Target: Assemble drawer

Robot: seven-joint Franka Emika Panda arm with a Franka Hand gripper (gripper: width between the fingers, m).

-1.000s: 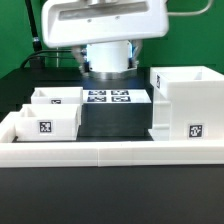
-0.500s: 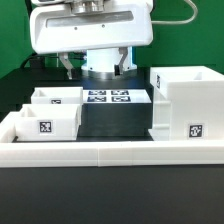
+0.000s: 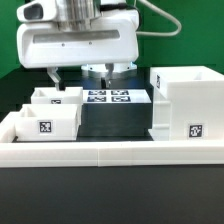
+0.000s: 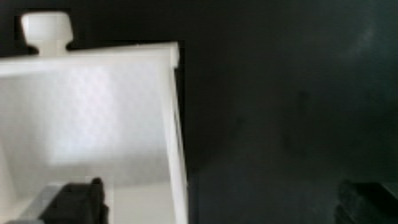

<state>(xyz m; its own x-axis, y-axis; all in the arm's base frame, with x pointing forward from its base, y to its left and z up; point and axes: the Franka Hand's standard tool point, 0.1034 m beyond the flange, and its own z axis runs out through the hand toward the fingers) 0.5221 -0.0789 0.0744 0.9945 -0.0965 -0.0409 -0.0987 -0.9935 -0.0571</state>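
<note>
- The rear tray (image 3: 56,97), one of the drawer's two small white trays, sits just under the gripper (image 3: 91,76). One of the fingers (image 3: 54,77) hangs over it, and the other is over the bare black table.
- In the wrist view the rear tray (image 4: 89,130) fills the space beneath one finger (image 4: 73,200). Its round knob (image 4: 45,30) points away from the hand.
- The gripper (image 4: 222,200) is spread wide and grips nothing. Its second finger is over the bare black table (image 4: 285,120).
- The front tray (image 3: 45,121), tagged on its near face, stands just beside the rear one, below the hand and toward the camera.
- The large boxy drawer casing (image 3: 186,104) stands upright, well off to the hand's side at the exterior view's right. It also carries a tag.
- A long low white rail (image 3: 110,152) runs across the table (image 3: 110,195) in front of all three parts, on the camera's side of the hand.
</note>
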